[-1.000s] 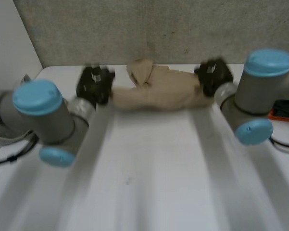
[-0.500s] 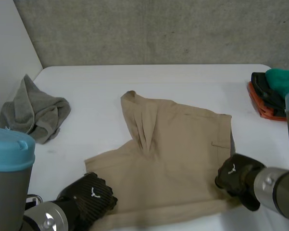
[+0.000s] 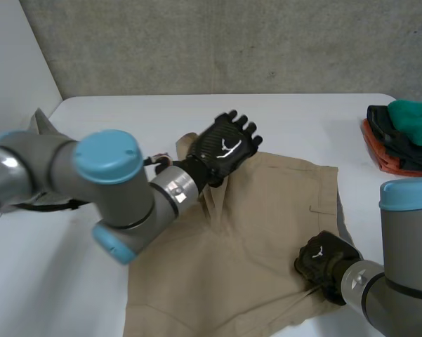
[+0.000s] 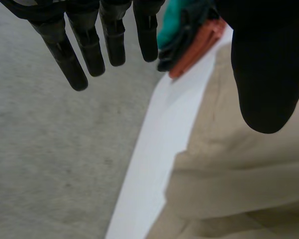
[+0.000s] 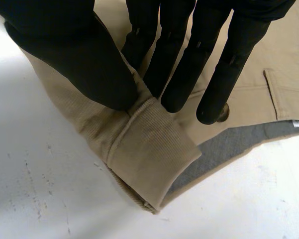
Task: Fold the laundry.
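The left hand [image 3: 228, 147] has let go of the near left corner of the beige shorts [image 3: 267, 232], where we saw it half a second ago, and has swung across to their far edge, beside the ridge of bunched cloth [image 3: 212, 200] that runs in from that edge toward the middle. Its fingers [image 4: 89, 45] are straight and spread, the thumb set apart, and they hold nothing; from its own wrist view it seems to hang clear of the fabric. The right hand [image 3: 323, 260] has kept its place at the near right corner, where thumb and fingers pinch the doubled hem [image 5: 149, 149] between them. The shorts lie spread over the middle of the white table [image 3: 126, 112], reaching to its near edge, with a pile of clothes [image 3: 404, 133] well apart at the far right. We judge that the spreading is nearly done and no fold is yet made: the ridge likely needs flattening first. The left arm is bent across the table with the palm turned down; the right forearm comes in low from the near right.
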`<state>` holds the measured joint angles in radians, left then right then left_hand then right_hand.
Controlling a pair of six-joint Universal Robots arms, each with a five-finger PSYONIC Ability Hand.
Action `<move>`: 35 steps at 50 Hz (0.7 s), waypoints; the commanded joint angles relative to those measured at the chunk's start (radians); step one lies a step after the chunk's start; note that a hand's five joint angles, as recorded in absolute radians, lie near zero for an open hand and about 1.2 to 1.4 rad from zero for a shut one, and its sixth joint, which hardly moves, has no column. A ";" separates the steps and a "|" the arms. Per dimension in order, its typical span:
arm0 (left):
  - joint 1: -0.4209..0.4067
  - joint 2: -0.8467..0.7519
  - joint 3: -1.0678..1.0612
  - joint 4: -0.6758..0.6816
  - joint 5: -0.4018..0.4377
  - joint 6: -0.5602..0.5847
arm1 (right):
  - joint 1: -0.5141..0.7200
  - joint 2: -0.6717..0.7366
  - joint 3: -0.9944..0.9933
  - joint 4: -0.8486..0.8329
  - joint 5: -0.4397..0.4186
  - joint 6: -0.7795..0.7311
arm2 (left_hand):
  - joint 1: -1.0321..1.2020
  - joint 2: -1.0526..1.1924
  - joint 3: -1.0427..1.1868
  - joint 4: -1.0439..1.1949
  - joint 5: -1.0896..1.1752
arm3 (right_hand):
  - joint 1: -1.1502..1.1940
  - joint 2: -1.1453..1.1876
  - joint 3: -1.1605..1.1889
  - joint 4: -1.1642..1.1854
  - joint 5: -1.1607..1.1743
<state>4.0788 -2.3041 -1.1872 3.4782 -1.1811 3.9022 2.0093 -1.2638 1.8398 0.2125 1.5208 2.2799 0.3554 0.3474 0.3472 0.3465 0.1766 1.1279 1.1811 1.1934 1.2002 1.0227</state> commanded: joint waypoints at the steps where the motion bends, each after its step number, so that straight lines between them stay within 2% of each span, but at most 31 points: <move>1: 0.046 -0.297 0.272 -0.059 0.034 0.124 | 0.006 0.018 0.016 -0.036 0.001 0.000 | 0.289 0.297 0.297 0.298 0.293 | 0.268 0.215 0.203 0.196 0.199; 3: 0.058 -0.331 0.300 -0.068 0.032 0.170 | 0.006 0.020 0.016 -0.039 0.001 0.000 | 0.392 0.400 0.400 0.401 0.396 | 0.268 0.215 0.203 0.196 0.199; 6: 0.091 -0.362 0.327 -0.082 0.024 0.246 | 0.005 0.021 0.021 -0.041 0.001 0.003 | 0.662 0.670 0.670 0.671 0.666 | 0.268 0.215 0.203 0.196 0.199; 7: 0.097 -0.362 0.325 -0.085 0.021 0.256 | 0.003 0.021 0.021 -0.042 0.001 0.004 | 0.767 0.775 0.775 0.776 0.771 | 0.268 0.215 0.203 0.196 0.199; 8: 0.101 -0.362 0.324 -0.085 0.000 0.267 | -0.003 0.021 0.019 -0.045 -0.001 0.009 | 1.024 1.032 1.032 1.033 1.028 | 0.268 0.215 0.203 0.196 0.199; 11: 0.098 -0.359 0.314 -0.082 -0.073 0.267 | -0.003 0.020 0.016 -0.051 -0.001 0.012 | 1.041 1.049 1.049 1.050 1.045 | 0.268 0.215 0.203 0.196 0.199; 12: 0.095 -0.350 0.308 -0.088 -0.154 0.266 | -0.004 0.020 0.015 -0.056 -0.001 0.012 | 1.041 1.049 1.049 1.050 1.045 | 0.268 0.215 0.203 0.196 0.199; 15: 0.089 -0.301 0.282 -0.094 -0.293 0.264 | -0.003 0.020 0.012 -0.059 -0.001 0.013 | 1.041 1.049 1.049 1.050 1.045 | 0.268 0.215 0.203 0.196 0.199; 16: 0.086 -0.258 0.246 -0.102 -0.375 0.261 | 0.000 0.020 0.012 -0.059 -0.001 0.013 | 1.041 1.049 1.049 1.050 1.045 | 0.268 0.215 0.203 0.196 0.199; 20: 0.081 -0.167 0.132 -0.113 -0.494 0.261 | 0.006 0.020 0.013 -0.059 -0.001 0.013 | 1.041 1.049 1.049 1.050 1.045 | 0.268 0.215 0.203 0.196 0.199; 26: 0.080 -0.090 0.023 -0.142 -0.500 0.223 | 0.009 0.020 0.012 -0.061 -0.001 0.024 | 1.041 1.049 1.049 1.050 1.045 | 0.268 0.215 0.203 0.196 0.199; 31: 0.087 -0.087 0.014 -0.192 -0.499 0.081 | 0.008 0.020 0.009 -0.079 -0.002 0.050 | 1.041 1.049 1.049 1.050 1.045 | 0.268 0.215 0.203 0.196 0.199; 32: 0.089 -0.087 0.015 -0.203 -0.496 0.059 | 0.008 0.020 0.007 -0.084 -0.001 0.056 | 1.015 1.023 1.023 1.024 1.019 | 0.268 0.215 0.203 0.196 0.199; 34: 0.091 -0.087 0.020 -0.220 -0.494 0.014 | 0.008 0.020 0.004 -0.094 -0.001 0.069 | 0.662 0.670 0.670 0.670 0.666 | 0.268 0.215 0.203 0.196 0.199; 35: 0.094 -0.084 0.026 -0.237 -0.489 -0.022 | 0.006 0.020 0.003 -0.107 -0.002 0.084 | 0.163 0.171 0.171 0.171 0.167 | 0.268 0.215 0.203 0.196 0.199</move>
<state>4.1627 -2.3856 -1.1765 3.3015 -1.6893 4.0318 2.0181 -1.2443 1.8489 0.1385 1.5195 2.3231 1.0974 1.1063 1.1028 1.1194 0.9203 1.1279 1.1811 1.1934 1.2001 1.0324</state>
